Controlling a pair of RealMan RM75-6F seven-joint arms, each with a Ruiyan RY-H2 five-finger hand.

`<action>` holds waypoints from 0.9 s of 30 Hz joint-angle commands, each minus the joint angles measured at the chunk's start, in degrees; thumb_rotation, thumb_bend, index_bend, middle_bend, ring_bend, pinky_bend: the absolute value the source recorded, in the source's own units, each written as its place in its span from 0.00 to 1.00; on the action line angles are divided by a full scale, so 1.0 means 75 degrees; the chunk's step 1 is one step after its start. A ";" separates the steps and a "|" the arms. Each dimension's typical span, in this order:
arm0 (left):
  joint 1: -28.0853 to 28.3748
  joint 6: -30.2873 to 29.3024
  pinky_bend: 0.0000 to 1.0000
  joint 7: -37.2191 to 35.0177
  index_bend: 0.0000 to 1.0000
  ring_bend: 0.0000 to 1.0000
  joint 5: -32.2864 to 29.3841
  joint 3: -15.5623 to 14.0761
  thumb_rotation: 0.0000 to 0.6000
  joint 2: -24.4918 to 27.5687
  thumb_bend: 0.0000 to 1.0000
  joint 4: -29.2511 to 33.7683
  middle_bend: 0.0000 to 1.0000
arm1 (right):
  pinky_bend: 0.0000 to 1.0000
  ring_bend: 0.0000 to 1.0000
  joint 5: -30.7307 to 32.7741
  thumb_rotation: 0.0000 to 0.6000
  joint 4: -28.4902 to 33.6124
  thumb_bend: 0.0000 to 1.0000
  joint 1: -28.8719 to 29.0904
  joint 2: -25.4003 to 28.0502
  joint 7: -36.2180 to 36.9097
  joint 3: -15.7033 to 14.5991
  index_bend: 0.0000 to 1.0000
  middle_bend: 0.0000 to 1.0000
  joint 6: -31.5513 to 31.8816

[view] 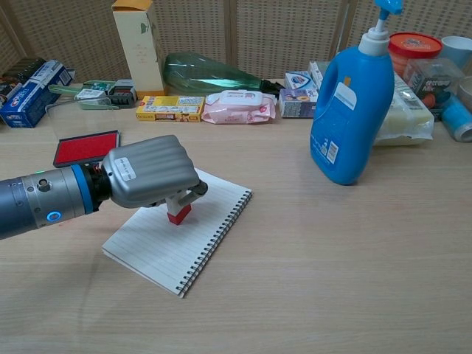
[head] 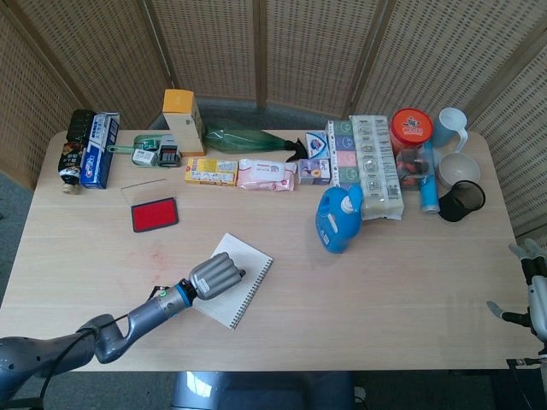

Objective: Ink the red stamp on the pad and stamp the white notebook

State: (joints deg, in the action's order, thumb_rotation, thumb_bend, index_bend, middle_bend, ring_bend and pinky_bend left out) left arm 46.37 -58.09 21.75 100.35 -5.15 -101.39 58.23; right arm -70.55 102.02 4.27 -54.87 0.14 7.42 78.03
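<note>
The white spiral notebook lies open on the table near the front left. My left hand grips the red stamp, whose red base presses down on the lined page. The red ink pad sits behind and to the left of the notebook. At the far right table edge in the head view, my right hand hangs with its fingers apart and nothing in it.
A blue detergent bottle stands right of the notebook. Along the back are a yellow carton, a green bottle, a pink wipes pack, small boxes, cups and a red-lidded jar.
</note>
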 commanded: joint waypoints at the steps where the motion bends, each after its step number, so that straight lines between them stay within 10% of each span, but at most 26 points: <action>1: 0.0001 -0.0032 1.00 0.0000 0.63 1.00 -0.0003 0.0018 1.00 0.0021 0.39 0.0033 1.00 | 0.00 0.00 -0.0006 1.00 0.0001 0.00 0.0001 0.0001 -0.0003 -0.0004 0.12 0.00 -0.0001; 17: 0.0000 -0.0940 1.00 0.0985 0.63 1.00 -0.0279 0.0985 1.00 0.2427 0.39 0.2701 1.00 | 0.00 0.00 -0.0088 1.00 0.0047 0.00 0.0002 -0.0028 -0.0092 -0.0049 0.12 0.00 0.0026; 27: -0.0542 -0.0851 1.00 0.0312 0.63 1.00 -0.0782 0.0676 1.00 0.2569 0.39 0.2065 1.00 | 0.00 0.00 -0.0125 1.00 0.0072 0.00 0.0004 -0.0057 -0.0162 -0.0083 0.12 0.00 0.0032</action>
State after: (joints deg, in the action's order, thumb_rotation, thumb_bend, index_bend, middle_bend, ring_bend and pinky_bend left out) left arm 43.25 -64.68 25.62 95.24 0.64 -81.58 75.61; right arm -71.49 102.56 4.30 -55.29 -1.08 6.80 78.27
